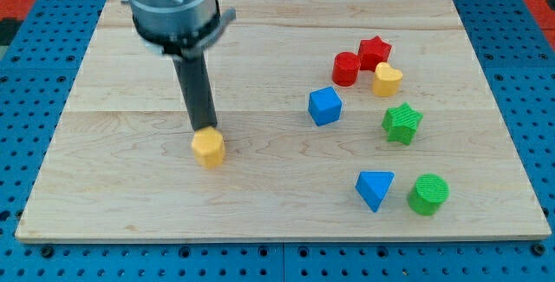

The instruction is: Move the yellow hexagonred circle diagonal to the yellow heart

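The yellow hexagon (208,147) lies left of the board's middle. My tip (204,127) stands at its top edge, touching it or nearly so. The red circle (346,68) sits at the upper right, beside the red star (375,52). The yellow heart (387,80) lies just right of the red circle and below the red star, close against both.
A blue cube (325,106) lies below and left of the red circle. A green star (401,122) is below the yellow heart. A blue triangle (374,188) and a green circle (428,193) sit at the lower right. The wooden board (130,204) rests on a blue pegboard.
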